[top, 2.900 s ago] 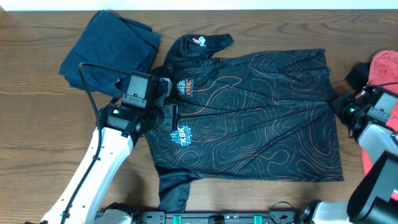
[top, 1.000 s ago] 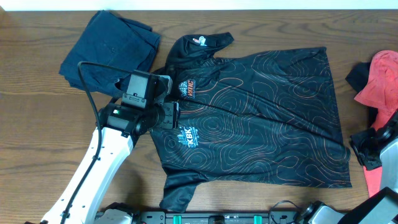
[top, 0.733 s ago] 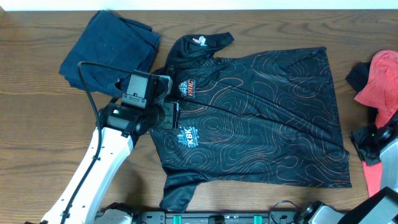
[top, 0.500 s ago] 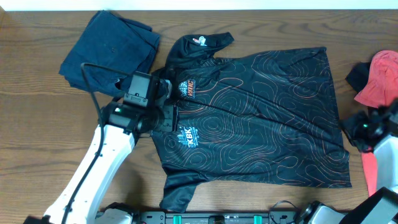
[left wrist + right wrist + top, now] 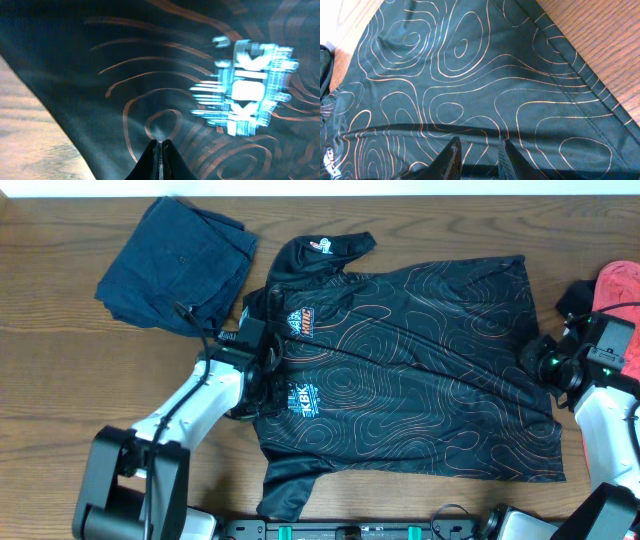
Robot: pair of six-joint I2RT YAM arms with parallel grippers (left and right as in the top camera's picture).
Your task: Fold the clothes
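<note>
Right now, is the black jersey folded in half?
No, the jersey lies spread out flat across the table.

Your left end effector [image 5: 161, 146] points down, fingers pressed together; your right end effector [image 5: 479, 144], at the frame's right edge, stands slightly parted.

jersey [image 5: 420, 380] covers centre, bare table [image 5: 60, 400] front-left

The overhead camera looks straight down on the table [image 5: 60, 380] and whole jersey [image 5: 420, 370]; the left wrist camera sits very close, blurred, over the teal logo [image 5: 250, 90] seen left of centre overhead; the right wrist camera looks obliquely at the hem [image 5: 565, 62] near overhead's right edge.
</note>
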